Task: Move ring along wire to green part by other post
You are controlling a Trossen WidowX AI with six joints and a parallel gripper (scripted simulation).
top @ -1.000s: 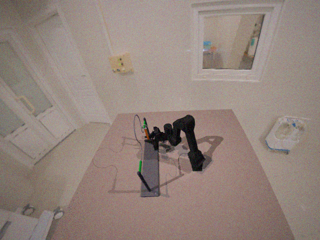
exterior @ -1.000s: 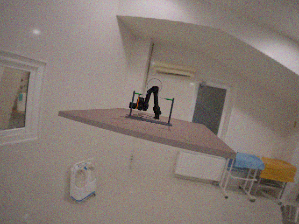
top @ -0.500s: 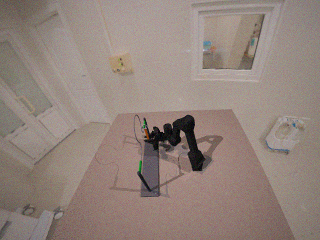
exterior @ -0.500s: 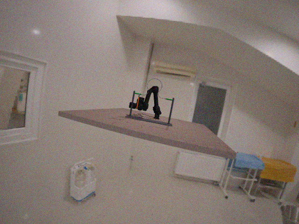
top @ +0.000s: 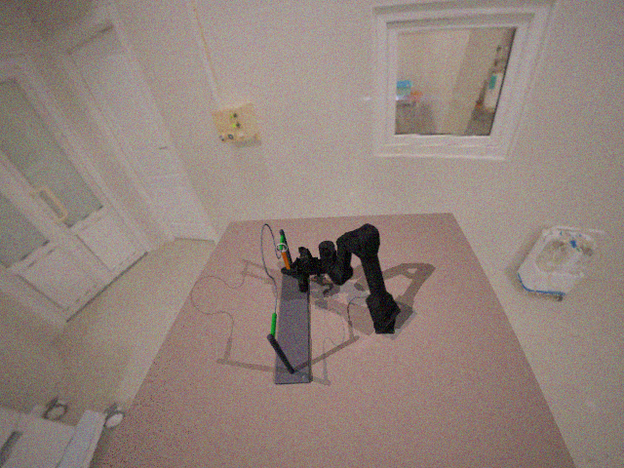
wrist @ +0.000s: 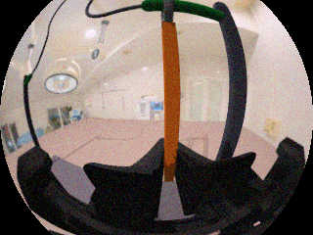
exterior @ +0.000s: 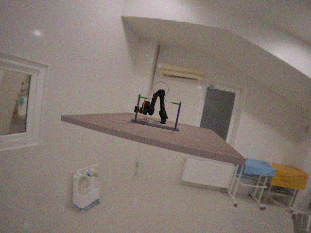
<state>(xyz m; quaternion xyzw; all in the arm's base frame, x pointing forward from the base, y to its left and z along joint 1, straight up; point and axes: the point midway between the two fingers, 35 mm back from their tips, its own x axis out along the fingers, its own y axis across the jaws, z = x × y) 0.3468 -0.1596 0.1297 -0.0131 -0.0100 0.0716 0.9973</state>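
Grasp step in hand: clenched fingers (top: 291,271) (exterior: 141,110) gripping the orange handle (top: 286,260) (exterior: 144,105) (wrist: 171,98); next, guide the ring (top: 284,252) (exterior: 145,99) (wrist: 168,11) towards top-view six o'clock, avoiding grey wire.
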